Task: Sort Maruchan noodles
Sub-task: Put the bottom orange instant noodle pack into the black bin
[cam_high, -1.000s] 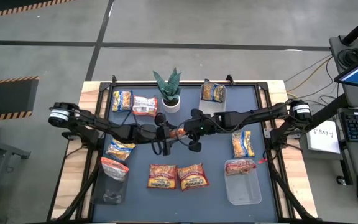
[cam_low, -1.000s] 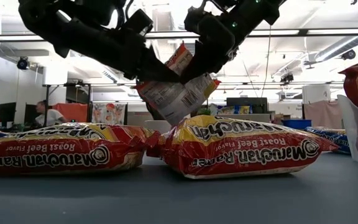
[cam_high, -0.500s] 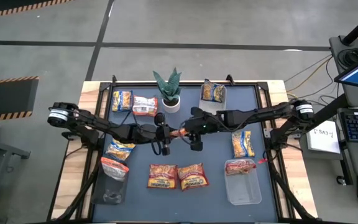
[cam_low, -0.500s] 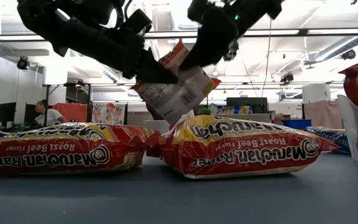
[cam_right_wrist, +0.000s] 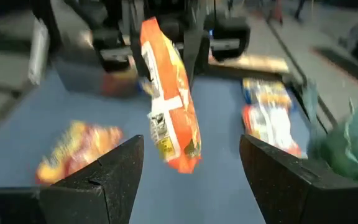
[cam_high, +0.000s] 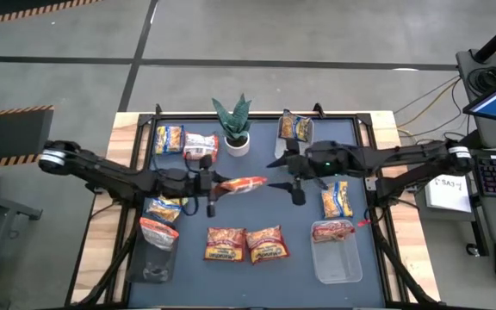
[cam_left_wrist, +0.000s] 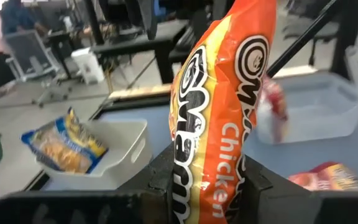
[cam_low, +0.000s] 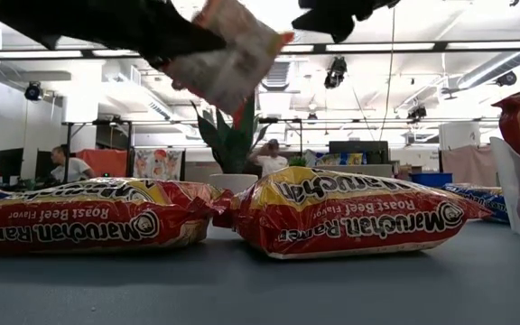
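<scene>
Now that the right gripper (cam_high: 275,161) has spread and backed toward 3 o'clock, the left gripper (cam_high: 213,183) alone clamps the orange chicken-flavour packet (cam_high: 242,183), probably bound for a bin.

Two red-and-yellow packets lying on the table in the low view are showing their print upside down: the left packet (cam_low: 88,214) is reading "Maruchan Ramen" with "Roast Beef Flavor" beside it, and the right packet (cam_low: 355,211) is reading "Maruchan Ramen" with "Roast Beef Flavor" as well. In the left wrist view, the orange packet (cam_left_wrist: 229,106) standing upright between the fingers is showing part of the Maruchan lettering and the word "Chicken". The print on the other packets is staying too small or blurred to read.
</scene>
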You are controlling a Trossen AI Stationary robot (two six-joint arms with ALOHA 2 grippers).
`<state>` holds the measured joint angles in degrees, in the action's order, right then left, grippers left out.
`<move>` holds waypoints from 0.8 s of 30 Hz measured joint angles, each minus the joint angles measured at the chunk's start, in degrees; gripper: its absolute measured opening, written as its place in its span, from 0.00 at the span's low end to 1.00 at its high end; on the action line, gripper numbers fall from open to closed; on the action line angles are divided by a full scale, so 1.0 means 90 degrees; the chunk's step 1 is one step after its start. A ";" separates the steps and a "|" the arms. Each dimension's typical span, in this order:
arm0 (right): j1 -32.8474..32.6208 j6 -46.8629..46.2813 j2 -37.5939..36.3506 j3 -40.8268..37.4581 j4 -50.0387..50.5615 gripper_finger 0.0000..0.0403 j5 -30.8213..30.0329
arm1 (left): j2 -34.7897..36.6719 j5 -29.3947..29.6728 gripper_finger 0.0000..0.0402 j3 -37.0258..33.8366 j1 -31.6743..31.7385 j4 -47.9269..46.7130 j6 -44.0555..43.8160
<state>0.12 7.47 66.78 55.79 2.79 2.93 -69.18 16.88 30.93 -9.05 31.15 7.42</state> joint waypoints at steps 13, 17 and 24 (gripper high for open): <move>0.0002 -0.0400 0.0532 -0.1894 -0.4891 0.62 0.0285 | 0.0630 -0.0228 0.19 -0.0611 -0.0187 0.1440 0.0022; 0.0002 -0.0424 0.1039 -0.1542 -0.5066 0.62 0.0622 | 0.0549 -0.0230 0.19 -0.0613 -0.0188 0.1557 0.0018; 0.0002 -0.0160 0.1772 -0.0822 -0.5067 0.60 0.0892 | 0.0470 -0.0284 0.19 -0.0613 -0.0188 0.1753 -0.0009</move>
<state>0.14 6.03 82.73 48.40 -42.81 10.96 -64.94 14.33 25.41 -10.74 46.93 7.34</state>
